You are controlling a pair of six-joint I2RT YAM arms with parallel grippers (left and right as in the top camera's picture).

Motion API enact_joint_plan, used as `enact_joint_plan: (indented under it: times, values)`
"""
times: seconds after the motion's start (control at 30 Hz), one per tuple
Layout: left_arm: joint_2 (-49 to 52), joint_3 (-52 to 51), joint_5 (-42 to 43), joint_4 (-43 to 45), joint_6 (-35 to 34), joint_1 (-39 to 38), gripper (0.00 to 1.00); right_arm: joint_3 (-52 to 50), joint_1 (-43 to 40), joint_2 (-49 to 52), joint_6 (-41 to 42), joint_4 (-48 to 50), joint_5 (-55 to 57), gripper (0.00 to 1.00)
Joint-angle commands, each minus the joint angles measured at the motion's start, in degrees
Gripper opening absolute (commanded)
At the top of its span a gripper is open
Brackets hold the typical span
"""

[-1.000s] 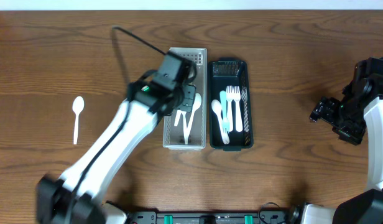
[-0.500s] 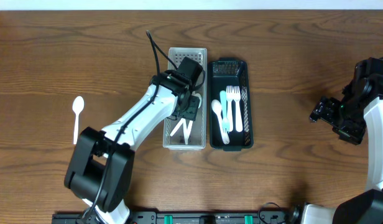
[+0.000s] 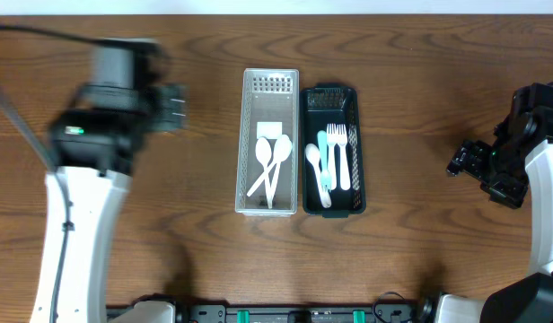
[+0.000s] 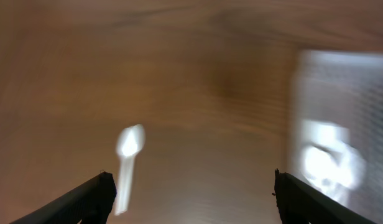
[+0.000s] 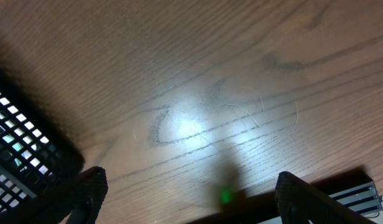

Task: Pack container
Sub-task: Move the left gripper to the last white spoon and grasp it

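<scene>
The clear tray (image 3: pixel 241 135) holds white spoons (image 3: pixel 269 161) laid lengthwise. Just beside it on the right, the black tray (image 3: pixel 360 135) holds forks and spoons (image 3: pixel 335 161) in the same orientation. The sorting suggests that each tray takes its own set of cutlery. One loose spoon (image 4: pixel 127 163) lies on the bare table (image 3: pixel 420 90), well to the left of the clear tray. It appears only in the left wrist view; in the overhead view the left arm covers that area. This spoon is judged to be the item not yet packed. The left gripper (image 4: pixel 193 176) is spread wide with nothing between its fingers. It is raised above the table, with the loose spoon lying toward its left finger and the clear tray at the right edge of its view. Both views of it are motion-blurred, so the arm is travelling, not settled. The forearm runs from the near left edge toward the far side, with the wrist turned toward the trays. The right gripper (image 5: pixel 190 175) is likewise spread and empty. It is parked over bare wood well to the right of the black tray, a corner of which shows in its wrist view, and this placement keeps it out of the working area.
</scene>
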Motion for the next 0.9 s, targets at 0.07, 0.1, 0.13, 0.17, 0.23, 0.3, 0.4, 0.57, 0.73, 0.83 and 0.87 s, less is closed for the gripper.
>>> enact_joint_plan:
  times: [0.07,0.1,0.13,0.17,0.23,0.3,0.4,0.57,0.73,0.83,0.87]
  values:
    - [6.56,-1.25,7.39,0.7,0.79,17.29,0.85,-0.11,-0.26,-1.09,-1.09,0.24,0.2,0.9]
    - [8.15,-1.31,9.01,1.27,0.81,19.87,0.85,-0.11,-0.26,-1.09,-1.09,0.28,0.2,0.9]
    - [9.86,-1.33,9.99,1.79,0.81,21.99,0.85,-0.11,-0.26,-1.09,-1.09,0.35,0.2,0.9]
    - [11.93,-1.33,10.21,2.23,0.83,23.93,0.85,-0.11,-0.26,-1.09,-1.09,0.42,0.2,0.9]
    - [15.76,-1.33,10.19,2.6,1.9,26.27,0.86,-0.11,-0.26,-1.09,-1.09,0.46,0.17,0.9]
    - [19.96,-1.33,10.19,2.75,2.1,27.58,0.85,-0.11,-0.26,-1.09,-1.09,0.46,0.17,0.89]
    - [25.18,-1.33,10.16,2.93,2.32,27.56,0.86,-0.11,-0.26,-1.09,-1.09,0.7,0.17,0.9]
    - [32.37,-1.42,10.16,3.89,7.54,26.47,0.85,-0.11,-0.26,-1.09,-1.11,0.96,0.2,0.9]
    - [37.22,-2.21,10.36,4.5,13.29,26.49,0.86,-0.11,-0.26,-1.09,-1.11,1.01,0.22,0.9]
    - [38.66,-3.23,12.76,4.72,17.77,26.49,0.86,-0.11,-0.26,-1.09,-1.14,1.11,0.28,0.91]
    - [38.93,-3.8,12.96,5.07,18.97,26.49,0.86,-0.11,-0.26,-1.09,-1.14,1.25,0.42,0.91]
